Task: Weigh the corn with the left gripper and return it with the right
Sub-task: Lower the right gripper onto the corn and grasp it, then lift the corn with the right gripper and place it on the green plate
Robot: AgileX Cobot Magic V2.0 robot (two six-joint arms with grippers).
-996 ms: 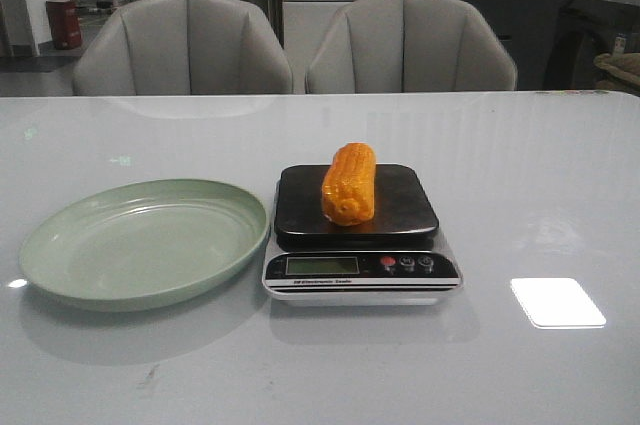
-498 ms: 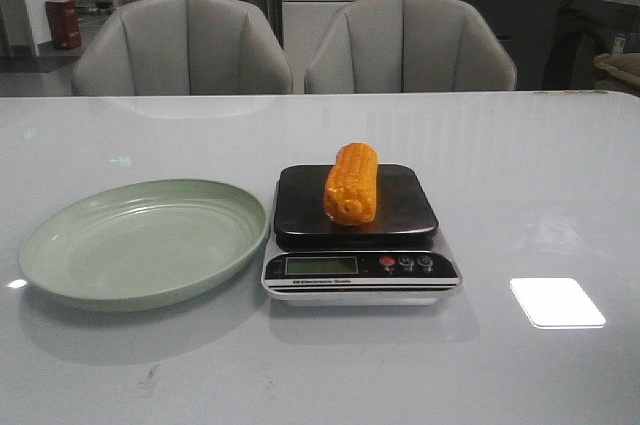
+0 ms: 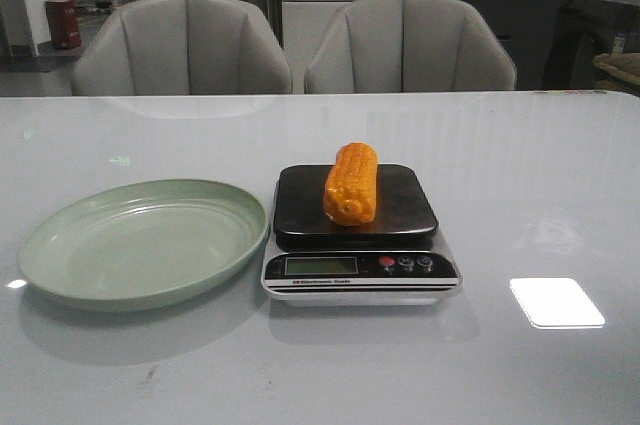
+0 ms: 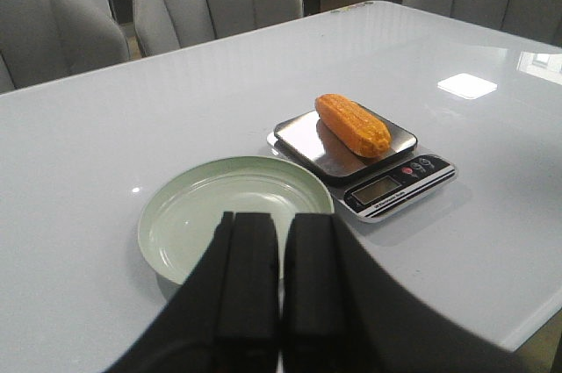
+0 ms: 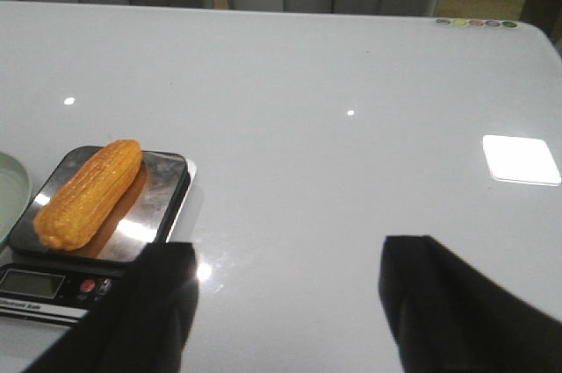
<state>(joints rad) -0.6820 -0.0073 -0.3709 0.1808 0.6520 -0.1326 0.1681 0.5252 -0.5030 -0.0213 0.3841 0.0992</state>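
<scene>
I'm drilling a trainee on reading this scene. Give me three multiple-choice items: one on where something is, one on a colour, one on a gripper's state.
1. Where does the corn lie?
A. on the plate
B. on the scale
C. on the bare table

2. What colour is the plate?
A. pale green
B. red
C. black

3. How are the right gripper's fingers?
A. shut together
B. clamped on the corn
C. spread apart, holding nothing

Key: 1 B, it rests on the scale's dark platform; 2 A, the front view shows it; 3 C, a wide gap with only table between.

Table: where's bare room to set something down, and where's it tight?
Free: the table right of the scale, the strip behind it toward the chairs, and the empty green plate. Tight: the plate's rim nearly meets the scale, whose platform holds the corn.
</scene>
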